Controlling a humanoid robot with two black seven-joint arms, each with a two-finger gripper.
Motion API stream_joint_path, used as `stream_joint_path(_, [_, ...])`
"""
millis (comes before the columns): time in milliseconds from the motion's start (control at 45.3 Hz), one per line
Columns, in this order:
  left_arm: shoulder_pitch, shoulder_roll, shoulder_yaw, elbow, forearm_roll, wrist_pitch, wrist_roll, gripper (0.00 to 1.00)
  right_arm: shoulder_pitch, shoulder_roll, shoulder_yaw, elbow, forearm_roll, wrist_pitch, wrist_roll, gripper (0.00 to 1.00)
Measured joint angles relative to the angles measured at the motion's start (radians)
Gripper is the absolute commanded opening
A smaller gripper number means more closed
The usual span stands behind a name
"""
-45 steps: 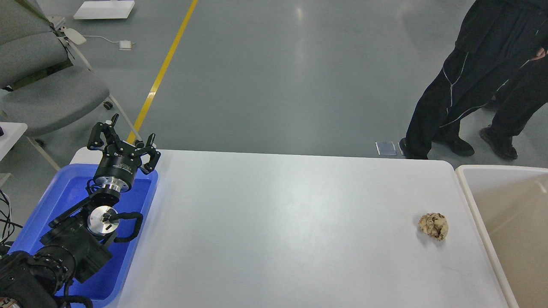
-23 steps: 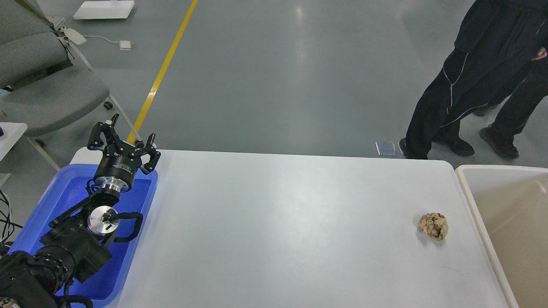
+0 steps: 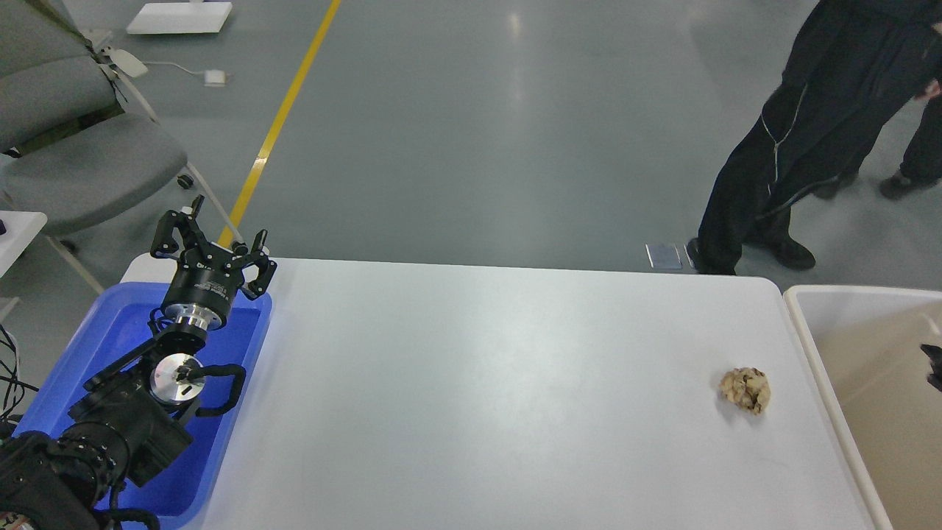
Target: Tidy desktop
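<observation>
The white desktop (image 3: 478,383) fills the middle of the head view. A crumpled tan paper ball (image 3: 745,389) lies on it near the right edge. My left gripper (image 3: 215,234) is open and empty, held above the far end of the blue tray (image 3: 110,331) at the desktop's left side. It is far from the paper ball. A small dark tip of my right gripper (image 3: 933,364) shows at the right edge, over the cream-white bin (image 3: 846,353). Its fingers cannot be told apart.
The cream-white bin stands against the desktop's right edge, close to the paper ball. A person in dark clothes (image 3: 802,147) stands beyond the far right corner. A grey chair (image 3: 81,162) stands at the far left. A flat metal plate is set in the floor.
A dark tip of my right gripper has come into view at the right edge, over the bin. The person's far leg has stepped to the right. My left arm has not moved.
</observation>
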Motion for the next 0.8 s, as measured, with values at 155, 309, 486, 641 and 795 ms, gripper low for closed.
stream_joint_path(155, [0.0, 0.0, 0.0, 0.0, 0.0, 0.0, 0.0, 1.0, -0.03, -0.021, 0.146, 0.165, -0.004, 0.004, 0.019, 1.0])
stream_joint_path(309, [0.0, 0.0, 0.0, 0.0, 0.0, 0.0, 0.0, 1.0, -0.065, -0.001, 0.242, 0.301, -0.015, -0.007, 0.066, 1.0])
stream_joint_path(486, [0.0, 0.0, 0.0, 0.0, 0.0, 0.0, 0.0, 1.0, -0.094, 0.071, 0.298, 0.366, -0.047, -0.021, 0.146, 1.0])
stream_joint_path(641, [0.0, 0.0, 0.0, 0.0, 0.0, 0.0, 0.0, 1.0, -0.112, 0.144, 0.315, 0.391, -0.073, -0.027, 0.268, 1.0])
stream_joint_path(795, [0.0, 0.0, 0.0, 0.0, 0.0, 0.0, 0.0, 1.0, -0.128, 0.208, 0.317, 0.385, -0.085, -0.028, 0.335, 1.0])
